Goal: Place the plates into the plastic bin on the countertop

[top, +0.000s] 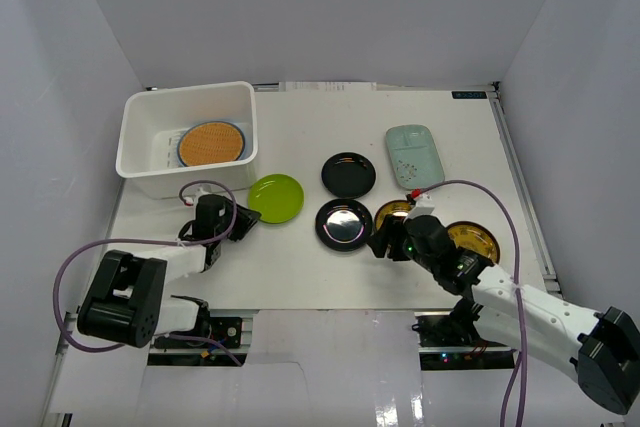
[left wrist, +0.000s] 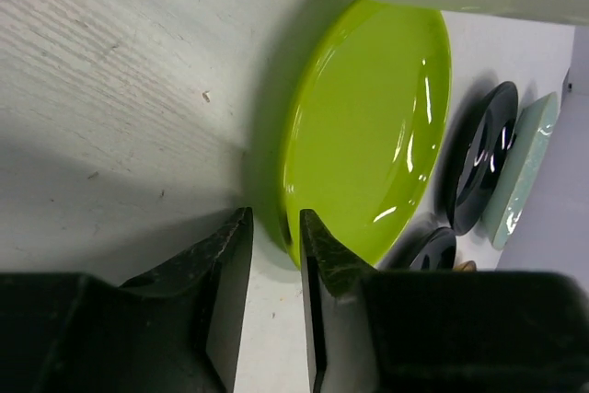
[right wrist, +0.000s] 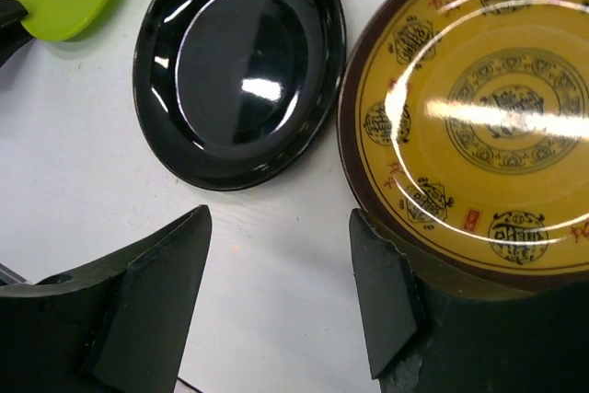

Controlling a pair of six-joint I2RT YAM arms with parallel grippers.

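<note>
You're lining up the grasp on the green plate [left wrist: 368,135], which lies flat just in front of the bin [top: 135,137]. The left gripper [left wrist: 274,220] stands narrowly parted at its thin, glossy rim, nothing clamped yet. Next, pinch that rim squarely. The right gripper [right wrist: 281,218] gapes empty beside a gold plate [right wrist: 488,108].

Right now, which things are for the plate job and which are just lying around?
For the job: plastic bin, wicker plate inside it, lime green plate, far black plate, near black plate, left gold plate, right gold plate, mint plate, left gripper, right gripper.
Just there: purple cables, dark label on the countertop.
</note>
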